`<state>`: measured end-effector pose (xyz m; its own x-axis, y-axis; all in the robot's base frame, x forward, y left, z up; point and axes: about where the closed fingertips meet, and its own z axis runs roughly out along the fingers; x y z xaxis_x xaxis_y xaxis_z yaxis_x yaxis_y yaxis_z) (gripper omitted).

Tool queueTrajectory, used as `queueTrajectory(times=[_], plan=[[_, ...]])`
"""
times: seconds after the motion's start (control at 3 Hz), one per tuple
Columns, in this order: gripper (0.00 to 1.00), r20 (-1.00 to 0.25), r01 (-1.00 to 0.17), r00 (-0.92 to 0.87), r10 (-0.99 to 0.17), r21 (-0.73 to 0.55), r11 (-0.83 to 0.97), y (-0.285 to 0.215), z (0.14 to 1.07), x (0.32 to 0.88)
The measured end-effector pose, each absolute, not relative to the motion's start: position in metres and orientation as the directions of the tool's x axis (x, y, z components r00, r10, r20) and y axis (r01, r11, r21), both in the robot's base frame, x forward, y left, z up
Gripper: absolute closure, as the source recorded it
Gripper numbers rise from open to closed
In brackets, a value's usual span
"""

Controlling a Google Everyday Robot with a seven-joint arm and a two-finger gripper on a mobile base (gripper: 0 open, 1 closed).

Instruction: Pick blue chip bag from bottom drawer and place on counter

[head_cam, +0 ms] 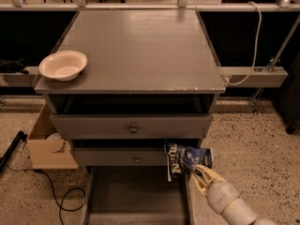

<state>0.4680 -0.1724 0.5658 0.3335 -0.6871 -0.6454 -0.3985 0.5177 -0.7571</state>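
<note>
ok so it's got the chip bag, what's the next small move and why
Probably lift straight up. The gripper is shut on the blue chip bag, which hangs by the middle drawer, above the bottom drawer but well below the counter. It likely must clear the counter's edge before moving in.

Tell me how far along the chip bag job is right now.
Done: the bottom drawer is pulled open, and the blue chip bag looks lifted out of it, level with the middle drawer front. In hand: the gripper, low at the right, pinches the bag's lower corner with its fingers. Left: raise it and set it on the counter, beside the white bowl.
</note>
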Motion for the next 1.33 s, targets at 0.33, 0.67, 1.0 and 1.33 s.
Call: queueTrajectory(times=[0.33,0.67,1.0,1.33], plan=[[1.0,-0.608,-0.326,0.385,-0.695,-0.793,0.514,-0.184,0.618,0.467],[1.0,-0.612,-0.325,0.384,-0.691,-0.79,0.519,-0.184,0.622,0.473],[1.0,-0.587,-0.273,0.404,-0.702,-0.809,0.52,-0.193,0.659,0.489],[1.0,-0.504,-0.174,0.442,-0.742,-0.86,0.48,-0.214,0.727,0.5]])
